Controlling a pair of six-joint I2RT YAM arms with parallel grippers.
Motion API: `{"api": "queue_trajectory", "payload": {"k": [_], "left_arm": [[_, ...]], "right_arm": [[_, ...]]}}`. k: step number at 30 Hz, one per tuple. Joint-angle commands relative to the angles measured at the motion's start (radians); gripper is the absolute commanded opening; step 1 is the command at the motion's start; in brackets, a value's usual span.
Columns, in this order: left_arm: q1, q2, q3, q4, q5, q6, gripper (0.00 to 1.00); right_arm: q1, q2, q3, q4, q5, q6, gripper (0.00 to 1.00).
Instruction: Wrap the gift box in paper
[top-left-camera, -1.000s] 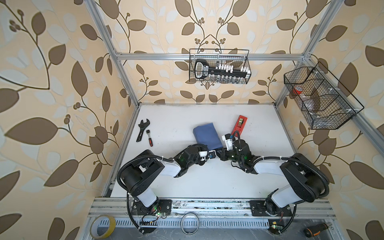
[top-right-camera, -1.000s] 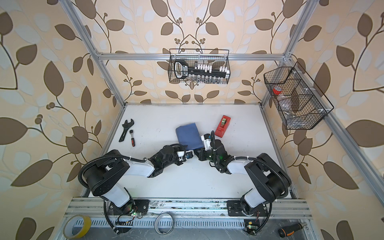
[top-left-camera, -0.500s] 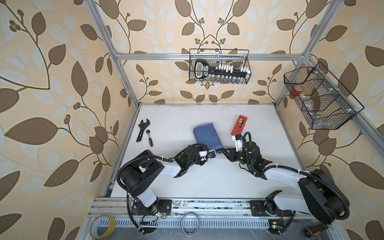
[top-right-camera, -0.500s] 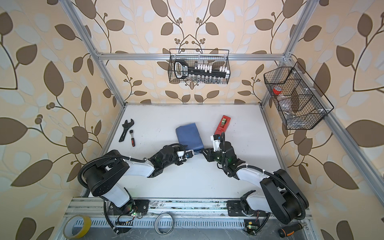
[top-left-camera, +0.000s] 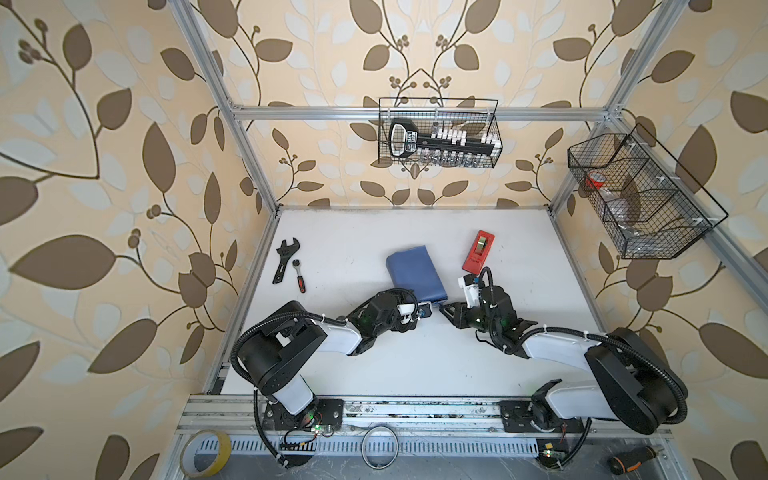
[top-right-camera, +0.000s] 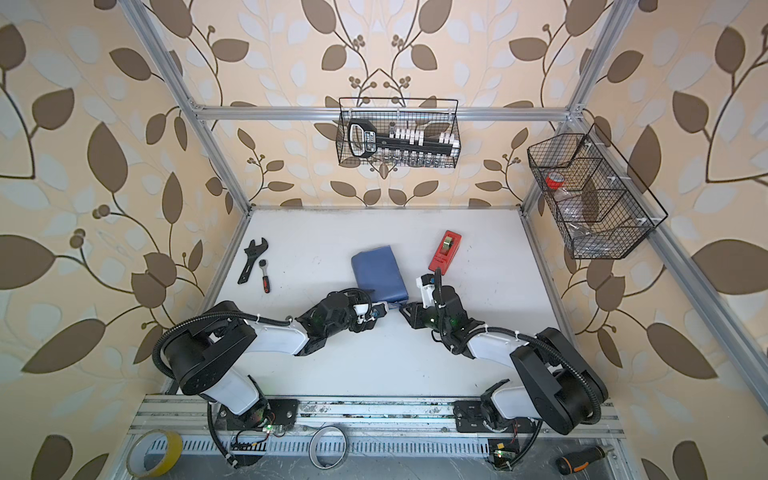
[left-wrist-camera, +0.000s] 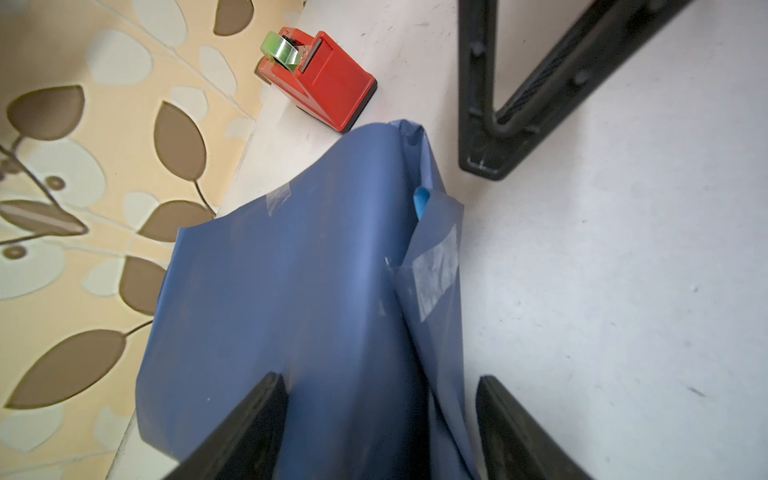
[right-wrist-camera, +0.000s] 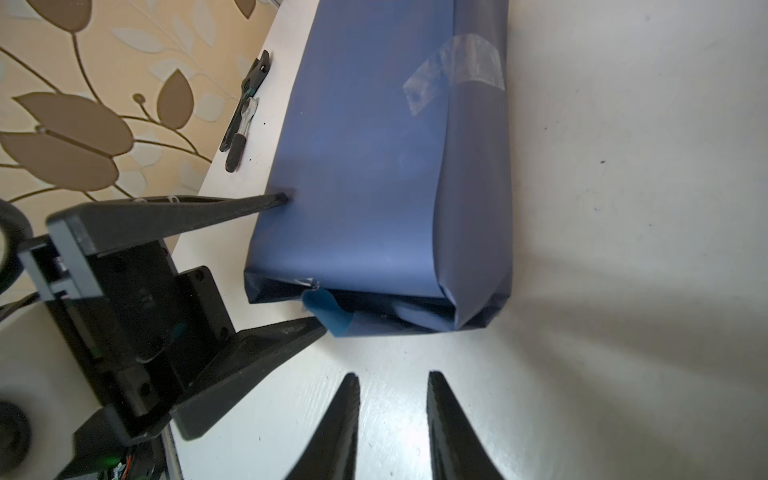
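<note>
Left pincer (left-wrist-camera: 378, 378): spread wide, straddling near end of paper (top-left-camera: 415, 270) parcel. Right pincer (right-wrist-camera: 393, 374): narrowly parted, empty, just short of same end. Parcel taped, flat on bench (top-left-camera: 415, 365) middle; gift box apparently inside, hidden. Red tape dispenser (top-left-camera: 478, 250) near, beyond right pincer.

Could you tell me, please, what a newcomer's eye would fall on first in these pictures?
The paper, slate-blue and folded into a taped parcel, lies mid-table; its near end is not yet closed, and a light-blue flap shows there. The left claw and the right claw meet at that end, both open. A red tape dispenser stands just beyond, to the parcel's right in both top views.
</note>
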Motion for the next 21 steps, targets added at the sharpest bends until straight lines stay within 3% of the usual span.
{"api": "queue_trajectory", "payload": {"k": [1,7,13,21], "left_arm": [[-0.009,-0.033,0.0,-0.05,0.003,0.004,0.77],[-0.012,-0.112,-0.015,-0.052,0.03,-0.02,0.84],[-0.012,-0.227,-0.045,-0.05,0.06,-0.116,0.85],[-0.01,-0.326,-0.068,-0.002,-0.005,-0.476,0.86]], "right_arm": [[-0.006,0.02,-0.015,0.012,-0.009,-0.011,0.3],[0.002,0.041,0.006,-0.006,-0.02,-0.022,0.3],[0.048,0.096,0.035,0.043,-0.019,0.008,0.3],[0.062,0.23,0.109,0.172,0.012,0.076,0.25]]}}
